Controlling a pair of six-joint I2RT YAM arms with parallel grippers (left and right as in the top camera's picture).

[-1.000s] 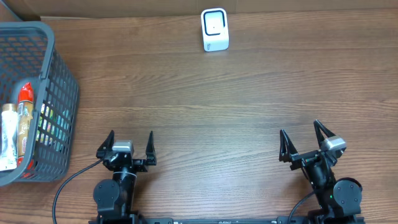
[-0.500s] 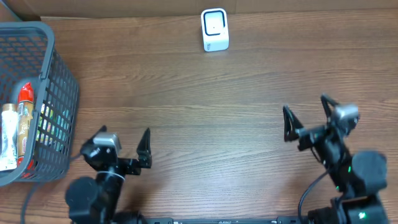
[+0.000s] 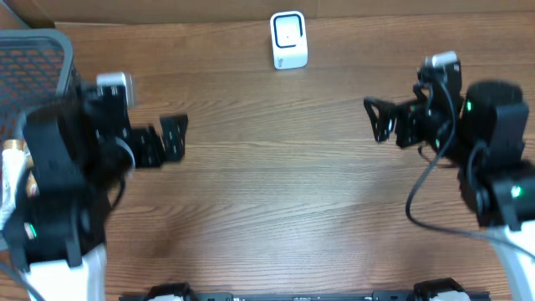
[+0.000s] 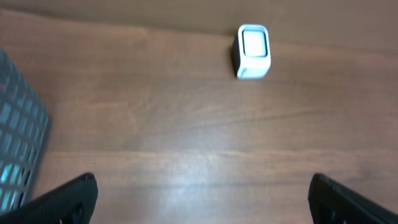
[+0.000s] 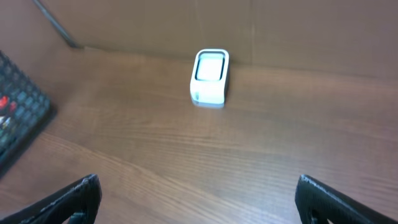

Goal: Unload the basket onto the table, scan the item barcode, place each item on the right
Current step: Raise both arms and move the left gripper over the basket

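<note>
Arms (image 3: pixel 58 192) risen, left tool (image 4: pixel 200 196) and right tool (image 5: pixel 199 198) gaping empty, one scanner (image 3: pixel 288 39), maybe one basket (image 3: pixel 33 37)

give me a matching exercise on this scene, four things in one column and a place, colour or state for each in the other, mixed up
Things:
1. scanner
2. basket
3. left hand
4. right hand

Descriptions:
A. open, holding nothing, next to the basket
B. white, standing at the far edge of the table
C. grey mesh, at the left edge of the table
D. open, holding nothing, on the side away from the basket

Pairs: 1-B, 2-C, 3-A, 4-D
</note>
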